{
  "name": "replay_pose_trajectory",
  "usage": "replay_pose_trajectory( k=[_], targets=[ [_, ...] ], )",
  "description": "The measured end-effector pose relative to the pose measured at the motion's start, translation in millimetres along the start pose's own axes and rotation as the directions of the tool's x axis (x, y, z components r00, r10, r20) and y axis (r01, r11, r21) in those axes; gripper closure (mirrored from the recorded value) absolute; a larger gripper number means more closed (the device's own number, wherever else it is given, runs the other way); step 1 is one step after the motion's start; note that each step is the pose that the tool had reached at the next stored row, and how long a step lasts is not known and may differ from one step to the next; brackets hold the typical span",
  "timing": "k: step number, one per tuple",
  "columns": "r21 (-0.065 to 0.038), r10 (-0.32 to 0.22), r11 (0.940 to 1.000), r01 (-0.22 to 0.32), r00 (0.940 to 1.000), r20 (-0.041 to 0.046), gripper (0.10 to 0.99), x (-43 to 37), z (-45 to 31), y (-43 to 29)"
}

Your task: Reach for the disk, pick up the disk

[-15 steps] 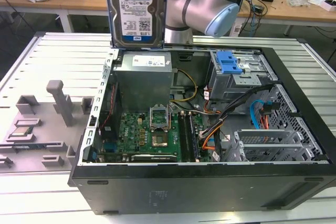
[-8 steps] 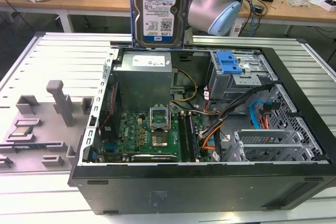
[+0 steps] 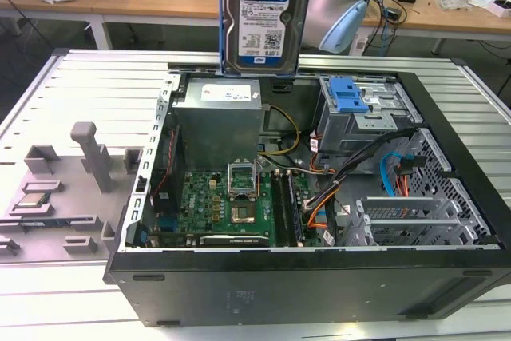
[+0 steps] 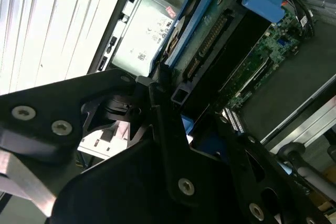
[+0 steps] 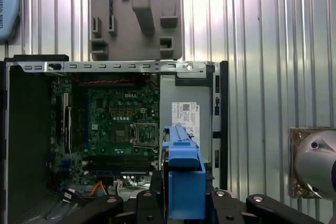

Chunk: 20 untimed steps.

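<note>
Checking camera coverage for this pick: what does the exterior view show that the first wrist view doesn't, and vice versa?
Exterior view: the disk's labelled face, held above the computer case, and the blue caddy inside. First wrist view: the disk edge-on, its blue bracket clamped in the gripper. Both: the motherboard and the grey fixture tray.

Over the case (image 3: pixel 303 285): you get open air around the high-held disk (image 3: pixel 263 17).
Under the disk: power supply (image 3: pixel 219 117) blocks you.
Exterior view's right: cables (image 3: pixel 355 167), drive cage (image 3: pixel 367 113) crowd you.
</note>
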State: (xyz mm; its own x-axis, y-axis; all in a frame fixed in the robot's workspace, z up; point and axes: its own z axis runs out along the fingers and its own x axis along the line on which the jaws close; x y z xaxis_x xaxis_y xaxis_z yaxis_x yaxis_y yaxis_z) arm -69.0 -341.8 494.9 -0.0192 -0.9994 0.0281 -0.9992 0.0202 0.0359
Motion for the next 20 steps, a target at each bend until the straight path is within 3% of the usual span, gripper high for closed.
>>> replay_pose_trajectory(
  k=[20],
  targets=[
    [0.0,0.0,1.0,0.0,1.0,0.0001,0.725,-1.2,17.3,-25.4]
  ],
)
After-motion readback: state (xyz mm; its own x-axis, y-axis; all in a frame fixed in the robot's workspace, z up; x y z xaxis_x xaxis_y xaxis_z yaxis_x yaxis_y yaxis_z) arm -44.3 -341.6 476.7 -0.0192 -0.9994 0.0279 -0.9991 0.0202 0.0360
